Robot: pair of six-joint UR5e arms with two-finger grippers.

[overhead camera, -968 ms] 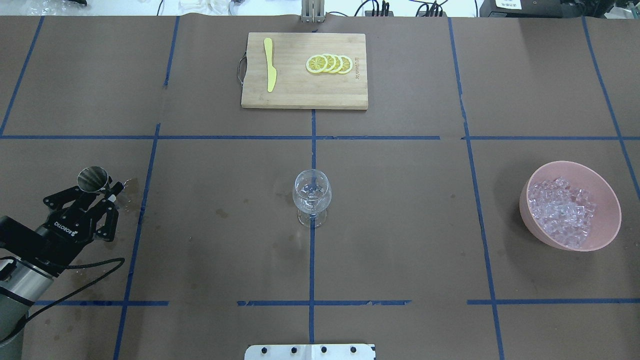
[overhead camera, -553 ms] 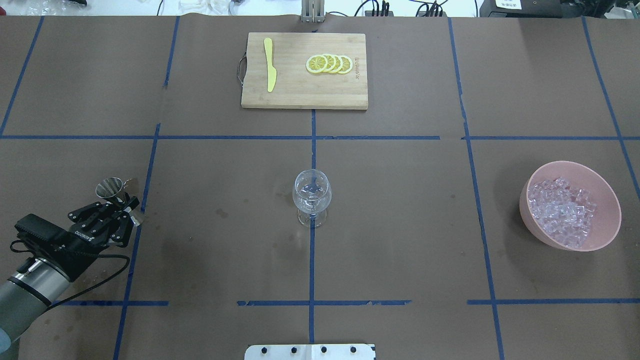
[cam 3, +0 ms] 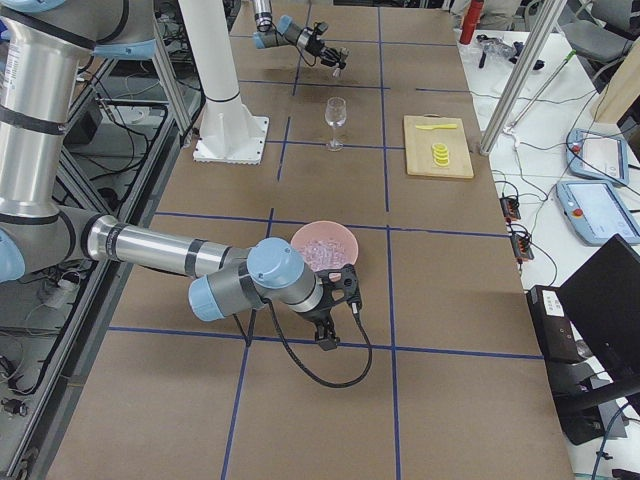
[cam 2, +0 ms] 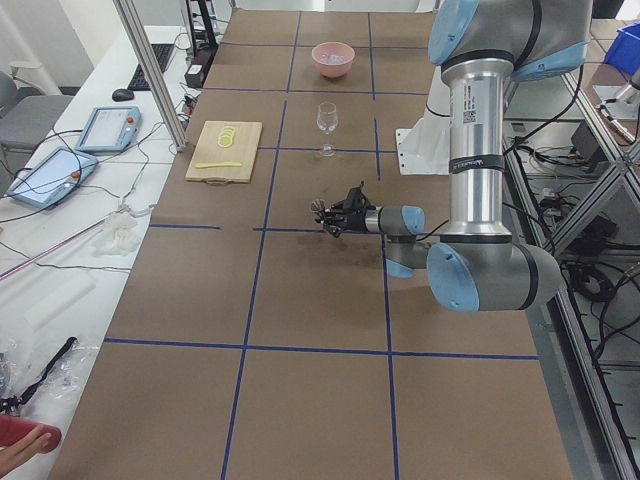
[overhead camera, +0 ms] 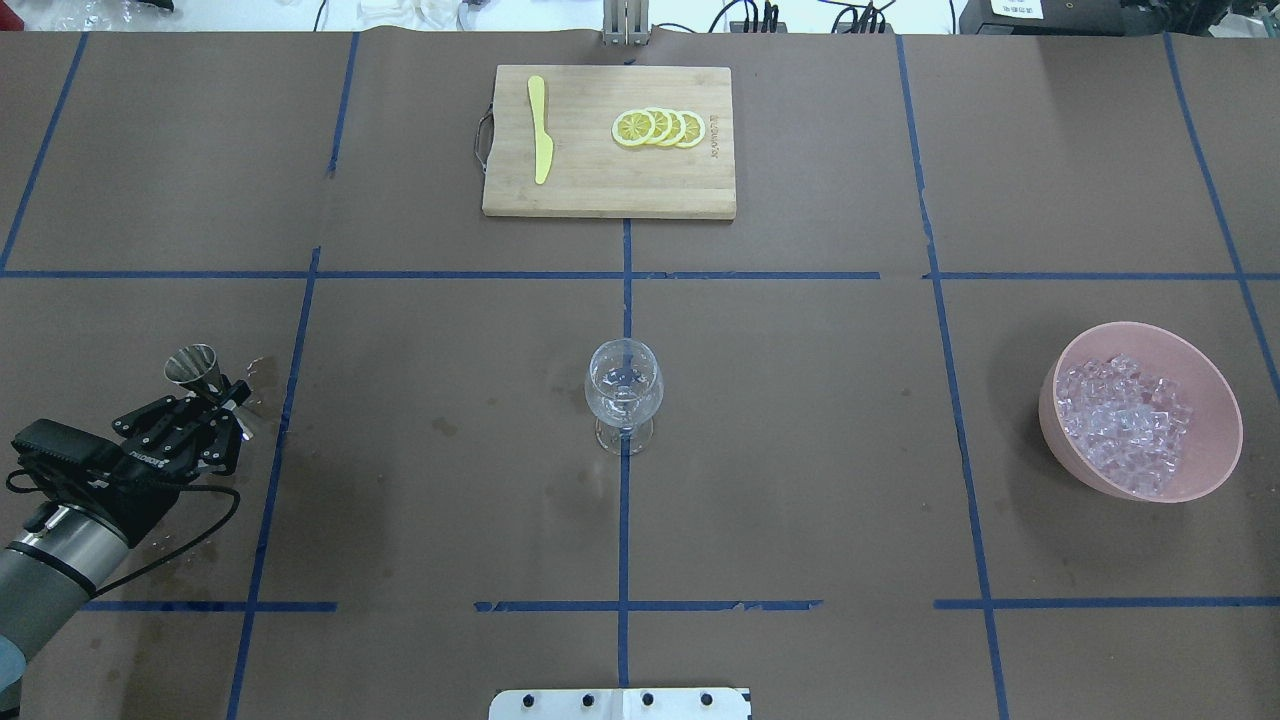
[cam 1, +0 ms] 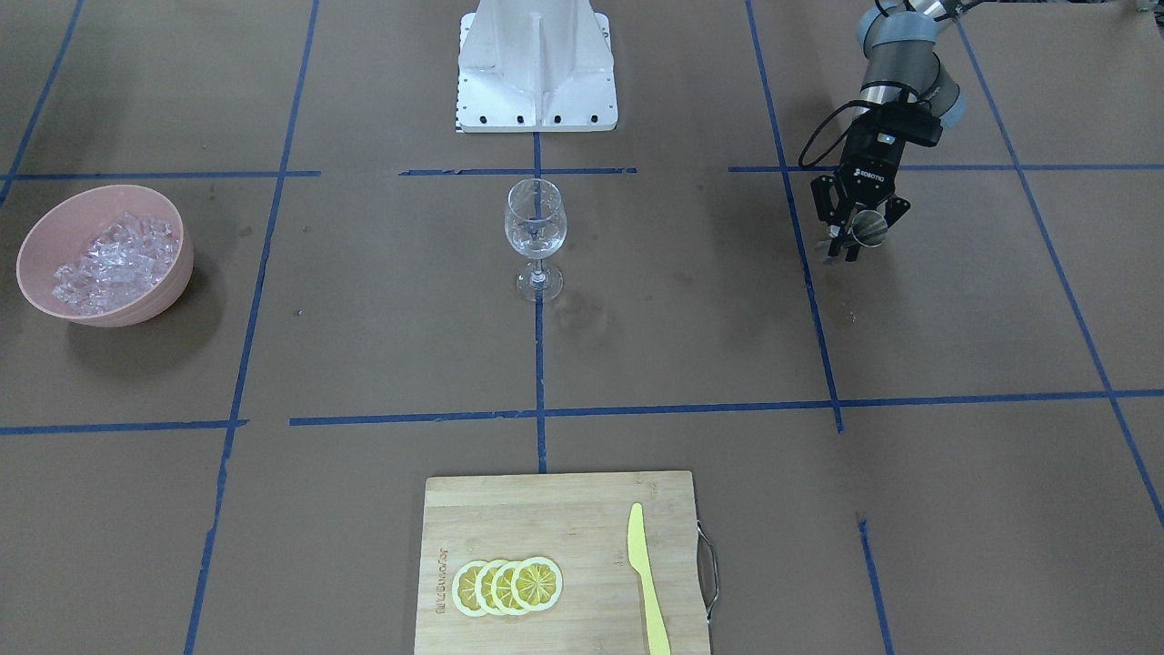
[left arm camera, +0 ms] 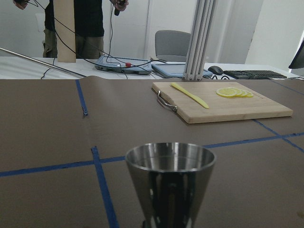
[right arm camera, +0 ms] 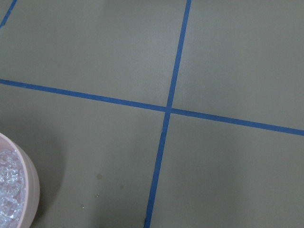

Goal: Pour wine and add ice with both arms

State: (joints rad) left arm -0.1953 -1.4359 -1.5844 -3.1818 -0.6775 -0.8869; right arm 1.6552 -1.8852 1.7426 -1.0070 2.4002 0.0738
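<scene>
My left gripper (overhead camera: 215, 405) is shut on a steel jigger (overhead camera: 195, 365) and holds it low over the table's left side. It also shows in the front view (cam 1: 855, 235), and the jigger (left arm camera: 170, 183) stands upright in the left wrist view. The stemmed glass (overhead camera: 623, 385) stands at the centre, well to the gripper's right, and any wine in it is too faint to see. A pink bowl (overhead camera: 1058, 432) of ice (overhead camera: 1125, 415) sits at the right. My right gripper (cam 3: 338, 305) shows only in the right side view, near the bowl (right arm camera: 26, 190). It is open.
A wooden cutting board (overhead camera: 600, 190) with lemon slices (overhead camera: 658, 128) and a yellow knife (overhead camera: 540, 130) lies at the far centre. The white pedestal base (cam 1: 536, 68) is at the robot's edge. Wet spots (overhead camera: 262, 365) mark the paper beside the jigger.
My left arm lowered the jigger. Its wrist has turned. The glass, bowl and board have not moved.
</scene>
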